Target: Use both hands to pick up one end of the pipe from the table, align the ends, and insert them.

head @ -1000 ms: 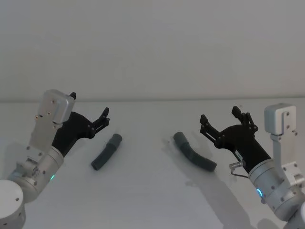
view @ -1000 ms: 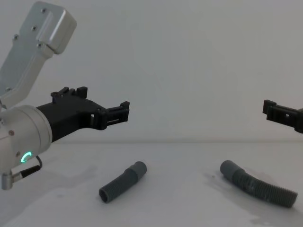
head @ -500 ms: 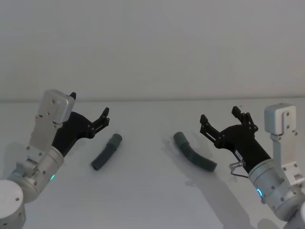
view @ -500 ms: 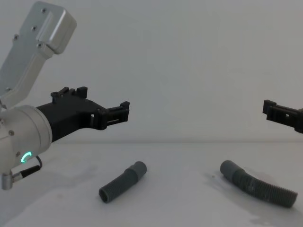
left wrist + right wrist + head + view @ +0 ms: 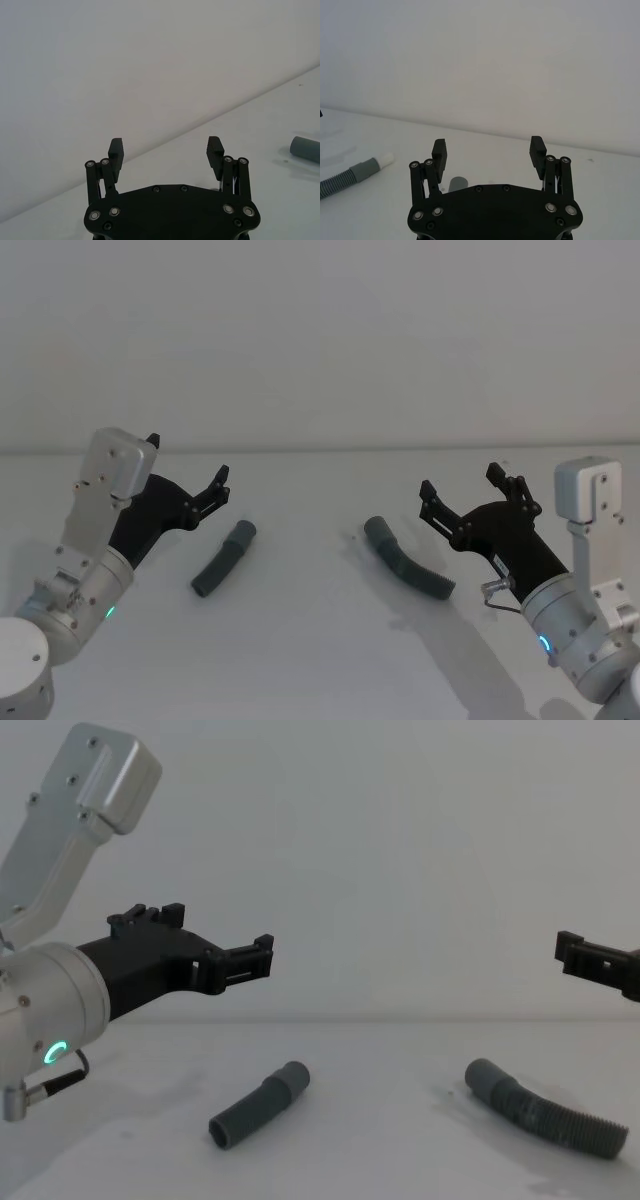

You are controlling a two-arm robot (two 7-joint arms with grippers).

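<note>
Head view: the left gripper (image 5: 188,465) hangs at mid-left, fingers (image 5: 220,483) spread and empty, aimed toward the upper right. The short piece (image 5: 225,558) lies on the bench (image 5: 310,640) just below and right of those fingers. Its long axis runs from lower left up to its cuff (image 5: 243,533). The right gripper (image 5: 462,483) at mid-right, fingers likewise spread and empty, points to the upper left. The longer piece (image 5: 408,558) lies just left of and below it, socket (image 5: 376,530) toward frame centre, ribbed tail trailing to the lower right. Each arm is nearer its own piece, and bare bench separates cuff and socket.

Left wrist view: the spread fingers (image 5: 116,150) frame bench and wall (image 5: 150,60). A grey cuff (image 5: 305,148) shows at the right edge; I cannot tell whose.

Right wrist view: low between the spread fingers (image 5: 538,147) sits the socket (image 5: 457,182). At lower left the short piece (image 5: 365,170) shows its white tip (image 5: 385,160).

Chest view: both pieces (image 5: 255,1108) (image 5: 540,1112) lie flat low in the frame, each gripper (image 5: 215,932) (image 5: 585,958) above and apart. I judge each must descend across its piece's axis. Nothing stands in the way.
</note>
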